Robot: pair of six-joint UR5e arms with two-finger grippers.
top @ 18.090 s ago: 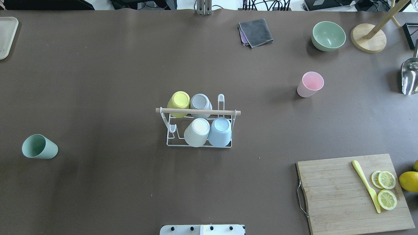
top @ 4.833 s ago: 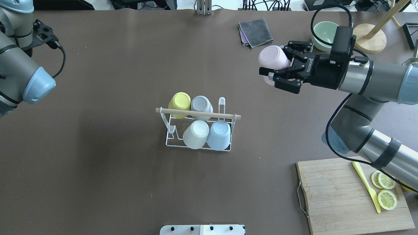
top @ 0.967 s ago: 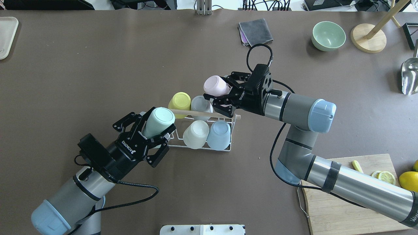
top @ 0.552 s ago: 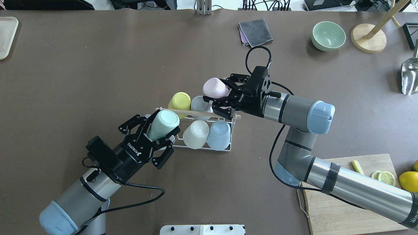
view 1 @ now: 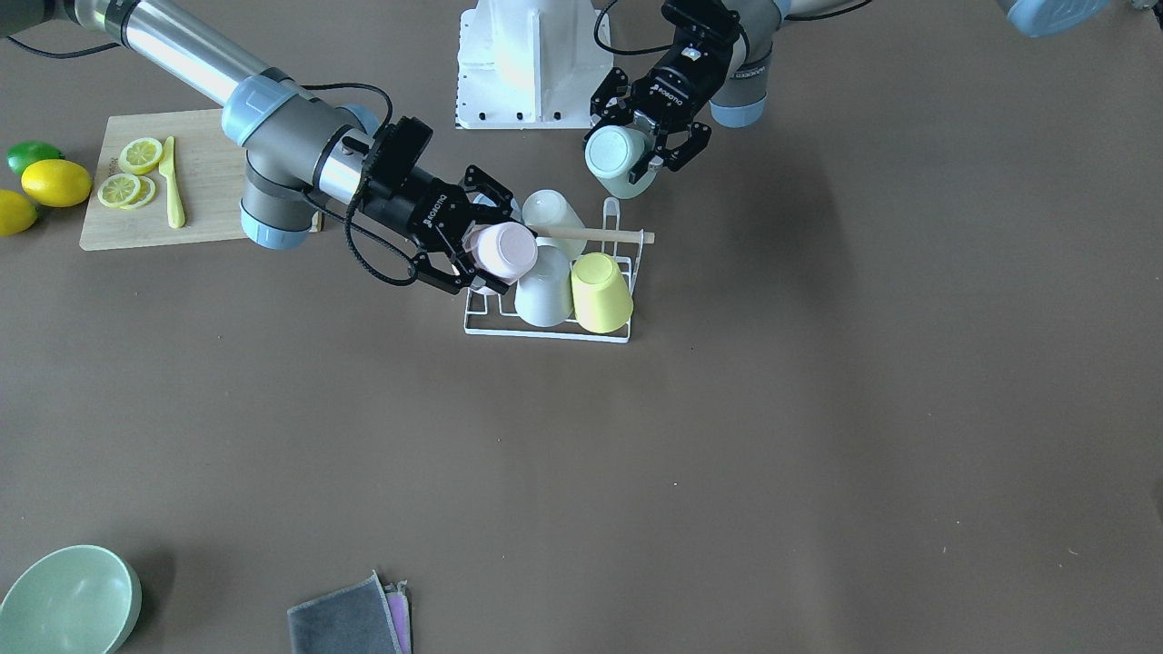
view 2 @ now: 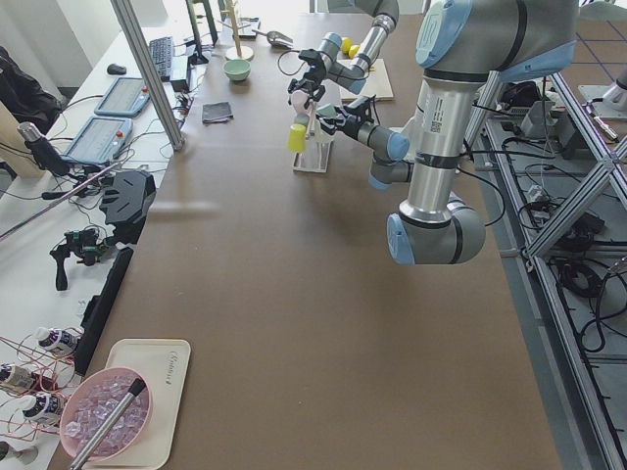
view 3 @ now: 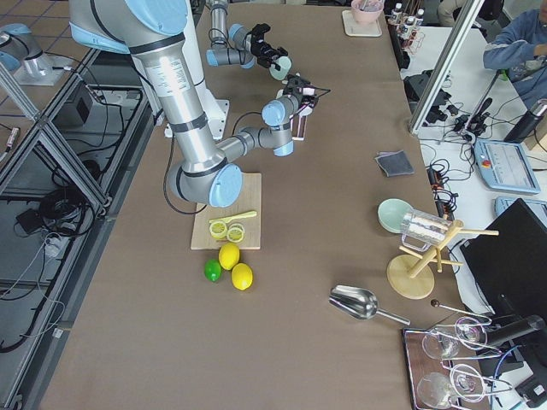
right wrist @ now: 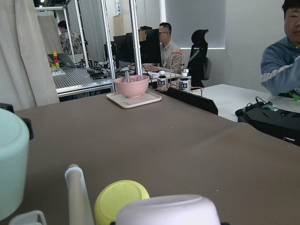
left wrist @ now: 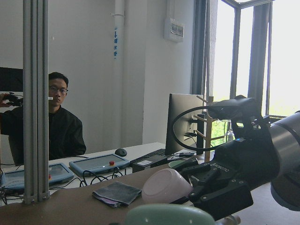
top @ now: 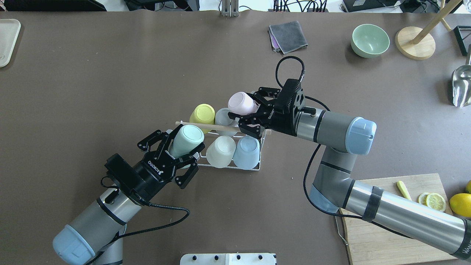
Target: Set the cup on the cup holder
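Note:
The cup holder, a white wire rack with a wooden rod, stands mid-table. It holds a yellow cup, a grey cup, a white cup and a blue cup, all upside down. My left gripper is shut on a mint-green cup, upside down and tilted at the rack's left end. My right gripper is shut on a pink cup, upside down over the rack's far right corner. The front-facing view shows the pink cup and the mint cup.
A cutting board with lemon slices and a yellow knife lies at the near right. A green bowl, a wooden stand, a grey cloth and a metal scoop sit at the far right. A tray is far left.
My left gripper has moved the mint cup right, closer to the rack's left end. My right gripper has shifted the pink cup well left, over the rack's far side.

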